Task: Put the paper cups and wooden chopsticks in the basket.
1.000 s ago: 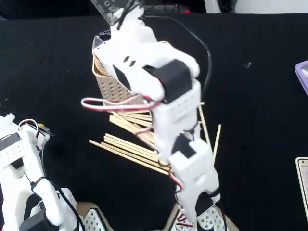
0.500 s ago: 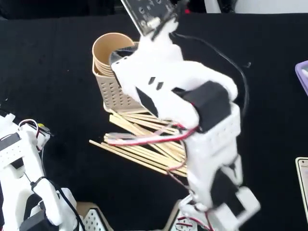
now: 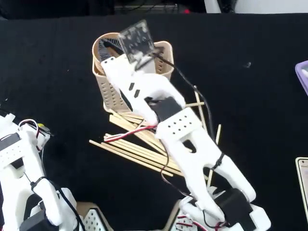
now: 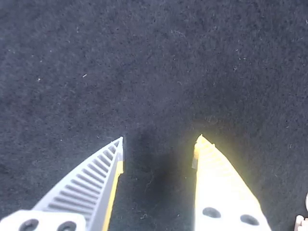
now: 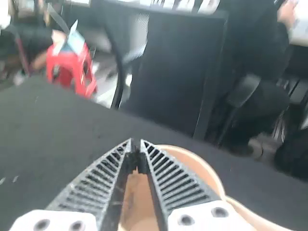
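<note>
Worktop (image 3: 53,96) black. Basket (image 3: 109,94) tan, dotted with small holes. Cup (image 3: 108,35) tan. Chopsticks (image 3: 127,150) pale wood. Right arm (image 3: 187,130) and left arm (image 3: 19,159) white, with black motors. Wires (image 3: 130,134) red and white. Right gripper (image 5: 136,144) jaws grey, ribbed. Left gripper (image 4: 160,140) has one grey ribbed jaw and one white jaw tinged yellow. Stool (image 5: 72,65) red.

The table (image 3: 269,110) has a black cloth over it, kinda fuzzy up close. A purple thing (image 3: 303,74) pokes in at the right edge of the high view. Lower on that same edge there's a pale flat thing with a dark border (image 3: 303,179), can't tell what it is. There's a tiny speck (image 3: 247,64) on the cloth too. In the room behind are a red stool (image 5: 77,67), a big black panel (image 5: 183,67) and what looks like a dark chair (image 5: 243,91).
</note>
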Available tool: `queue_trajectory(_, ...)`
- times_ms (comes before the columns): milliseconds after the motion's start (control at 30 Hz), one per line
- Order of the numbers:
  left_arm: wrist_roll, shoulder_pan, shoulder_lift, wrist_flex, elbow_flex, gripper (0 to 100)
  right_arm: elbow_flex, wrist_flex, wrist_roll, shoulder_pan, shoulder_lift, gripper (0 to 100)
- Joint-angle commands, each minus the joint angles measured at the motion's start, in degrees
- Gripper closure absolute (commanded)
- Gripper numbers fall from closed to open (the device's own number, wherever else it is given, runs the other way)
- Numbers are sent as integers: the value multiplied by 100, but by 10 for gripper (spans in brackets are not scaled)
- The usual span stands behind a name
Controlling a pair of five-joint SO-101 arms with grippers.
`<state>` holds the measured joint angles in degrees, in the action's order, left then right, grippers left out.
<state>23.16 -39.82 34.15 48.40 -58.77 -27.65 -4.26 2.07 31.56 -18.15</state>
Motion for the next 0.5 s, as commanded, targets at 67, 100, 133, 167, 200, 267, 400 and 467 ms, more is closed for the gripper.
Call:
queue_trajectory(67, 35, 66, 141, -62, 215, 770, -22, 809, 62, -211, 171, 987)
queue_trajectory(100, 35, 66, 141, -62, 207, 770, 22, 818, 62, -237, 382, 987)
queue_trajectory(133, 35, 66, 141, -62, 207, 770, 84, 818, 62, -299, 593, 987)
queue_trajectory(167, 35, 66, 141, -62, 207, 770, 145, 818, 62, -352, 804, 987)
queue_trajectory(200, 35, 66, 141, -62, 198, 770, 180, 818, 62, -387, 1007, 987)
queue_trajectory(267, 35, 66, 141, -62, 198, 770, 189, 800, 44, -413, 1367, 987)
queue_trajectory(400, 35, 66, 141, -62, 215, 770, 224, 809, 62, -422, 1903, 987)
queue_trajectory(467, 35, 66, 141, -62, 215, 770, 338, 826, 62, -466, 1903, 987)
